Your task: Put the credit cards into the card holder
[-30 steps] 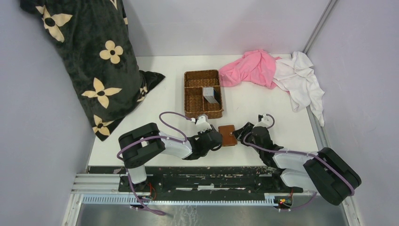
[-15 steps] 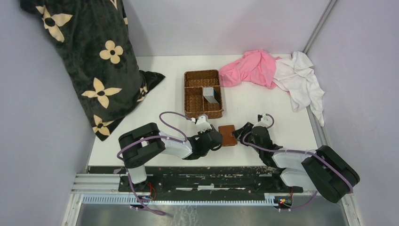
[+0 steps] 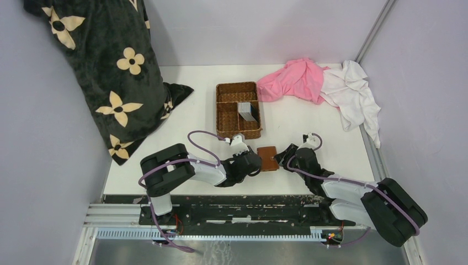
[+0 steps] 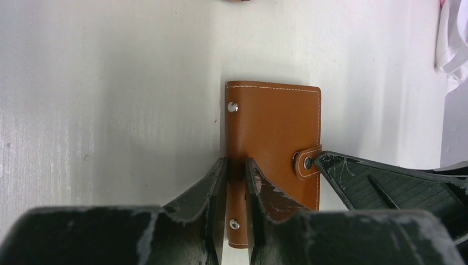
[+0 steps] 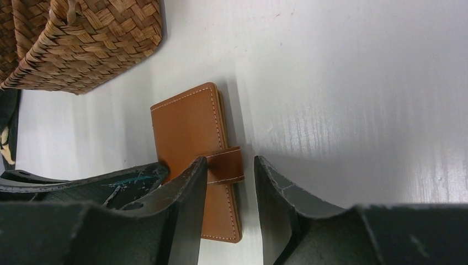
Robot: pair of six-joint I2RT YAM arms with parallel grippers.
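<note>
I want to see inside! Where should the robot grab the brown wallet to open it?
Best pinch the snap tab where it wraps over the open edge of the card holder, coming from the robot's right. The holder lies flat and shut; only the tab sticks out.

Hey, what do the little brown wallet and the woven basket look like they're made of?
The card holder: smooth tan leather or a look-alike, matte, with pale stitching along its edges and metal snap studs. The basket: woven natural fibre, perhaps wicker or straw, judging by its interlaced flat strands.
</note>
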